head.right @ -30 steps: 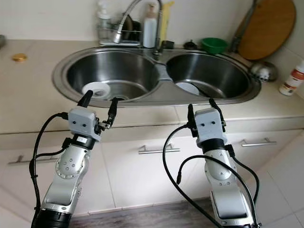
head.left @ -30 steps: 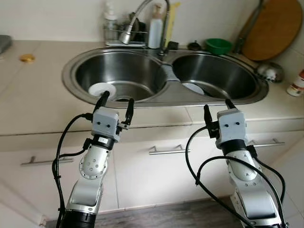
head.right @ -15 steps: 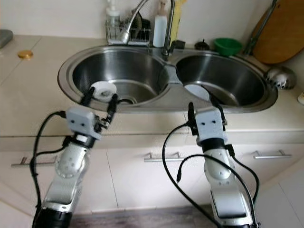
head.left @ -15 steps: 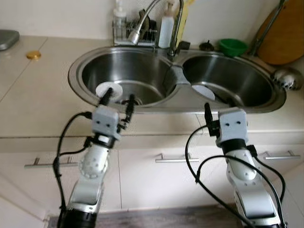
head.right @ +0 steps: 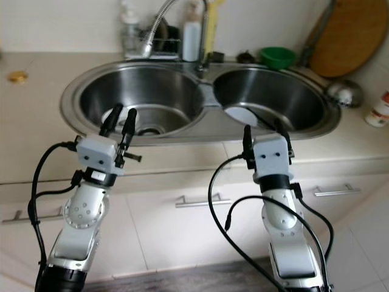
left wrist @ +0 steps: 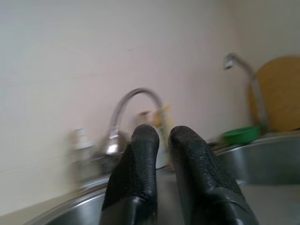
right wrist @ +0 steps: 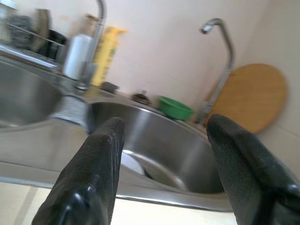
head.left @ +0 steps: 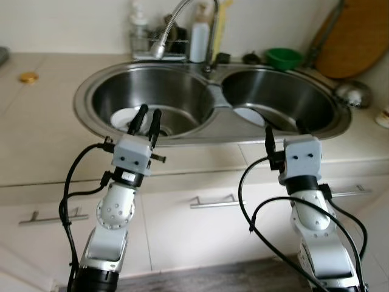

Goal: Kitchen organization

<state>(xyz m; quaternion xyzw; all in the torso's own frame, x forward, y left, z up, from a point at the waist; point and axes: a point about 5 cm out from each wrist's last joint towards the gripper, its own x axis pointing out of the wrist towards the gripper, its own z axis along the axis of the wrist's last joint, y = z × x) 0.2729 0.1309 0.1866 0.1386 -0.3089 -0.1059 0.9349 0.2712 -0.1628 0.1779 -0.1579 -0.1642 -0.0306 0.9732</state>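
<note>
Two silver arms rose in front of the cabinet doors, each ending at the front edge of the bench. The left pincer (head.left: 148,120) was clenched, its black fingers (left wrist: 140,159) nearly touching with nothing between them, and it stood over the front rim of the left basin (head.left: 152,91). The right pincer (head.left: 284,131) was released, its fingers (right wrist: 101,154) spread wide and empty, just before the front rim of the right basin (head.left: 285,94).

Both basins belonged to one steel double sink (head.left: 213,131) set into the pale bench (head.left: 36,134). A white plate (head.left: 121,117) lay on the floor of the left basin, near the front, just beyond the left fingertips and beside the drain. Another white plate (head.left: 249,115) lay in the right basin against its front left wall.

Past the sink, along the back edge of the bench, a wire rack (head.left: 152,47) held a sponge and a bottle, with a curved tap (head.left: 173,24) above it. A white bottle (head.left: 198,41) and a yellow bottle (head.left: 220,24) stood beside the tap. A green bowl (head.left: 284,58) sat behind the right basin, and a round wooden board (head.left: 355,36) leaned on the wall at the back right corner, with a steel ladle (head.left: 347,92) lying in front of it. A small gold lid (head.left: 27,77) lay towards the left edge of the bench.
</note>
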